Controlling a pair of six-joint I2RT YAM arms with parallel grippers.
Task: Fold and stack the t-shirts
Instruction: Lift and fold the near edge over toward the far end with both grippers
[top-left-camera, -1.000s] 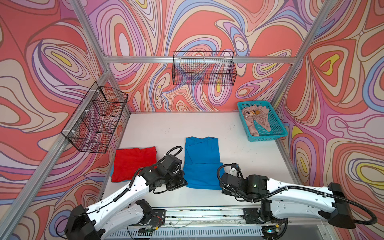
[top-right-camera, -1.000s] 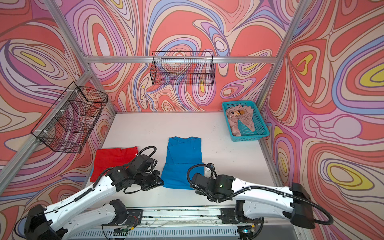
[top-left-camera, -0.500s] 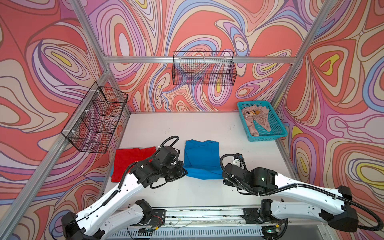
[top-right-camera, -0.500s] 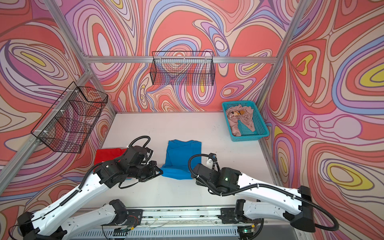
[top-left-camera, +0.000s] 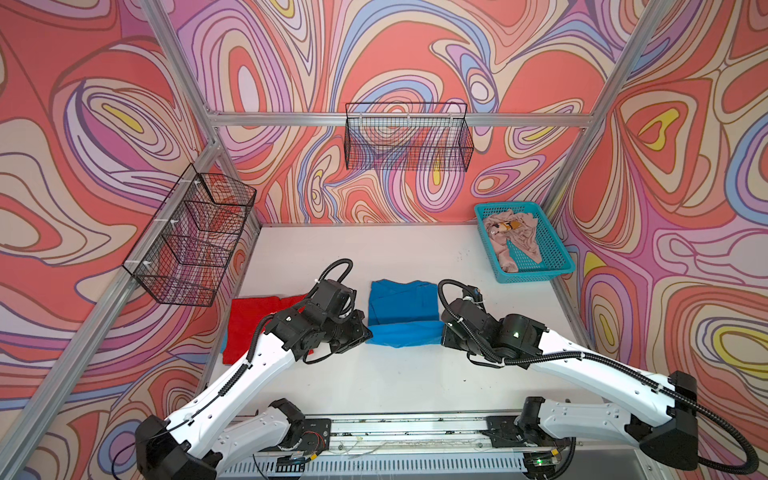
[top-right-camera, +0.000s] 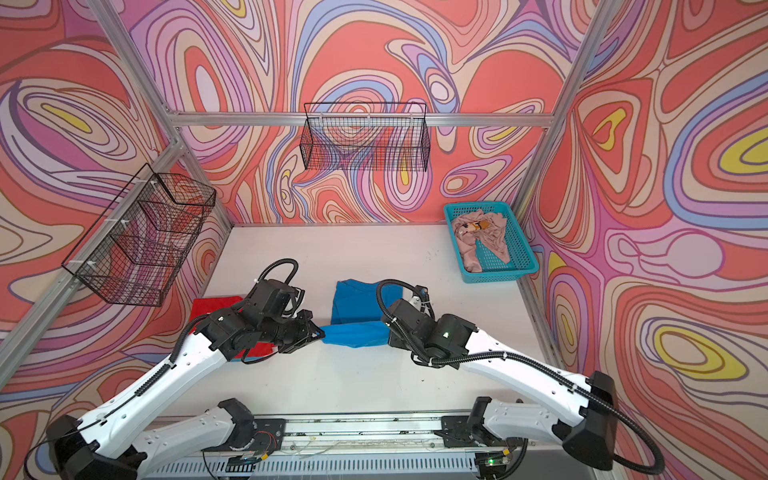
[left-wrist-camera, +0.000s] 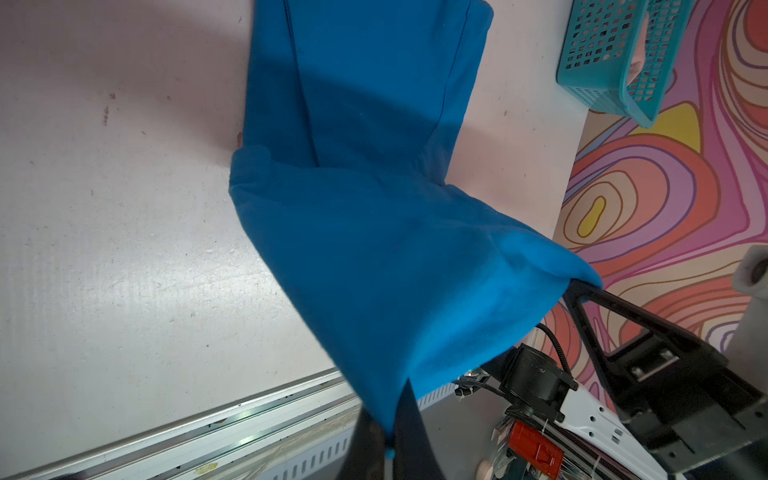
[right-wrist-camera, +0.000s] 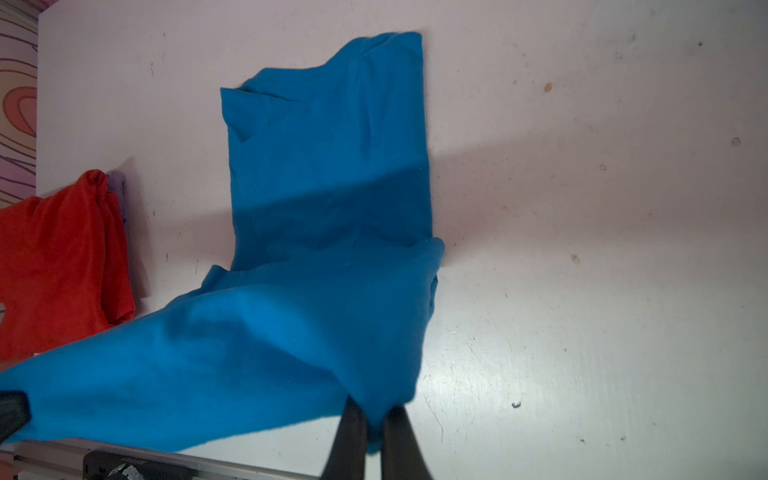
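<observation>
Blue t-shirt (top-left-camera: 403, 305), near hem raised, seemingly taut, left claw (left-wrist-camera: 386, 432) and right claw (right-wrist-camera: 374, 419) each clenched on a corner.

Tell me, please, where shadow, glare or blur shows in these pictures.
Left wrist view: a shadow band crosses the blue t-shirt; the near fingertips are blurred. Right wrist view: a like band, plus glare on the table. Both top views: even light, sharp.

Bare table (top-left-camera: 415, 253) lies open from the blue tee (top-left-camera: 403, 301) to the back wall (top-left-camera: 457, 83). The tee's raised near edge spans the gap between the left arm (top-left-camera: 266, 361) and right arm (top-left-camera: 582, 365). A red tee (top-left-camera: 249, 320) fills the left side, a basket (top-left-camera: 540, 275) the far right corner; a side rack (top-left-camera: 191, 241) and back rack (top-left-camera: 409, 141) jut out overhead.
</observation>
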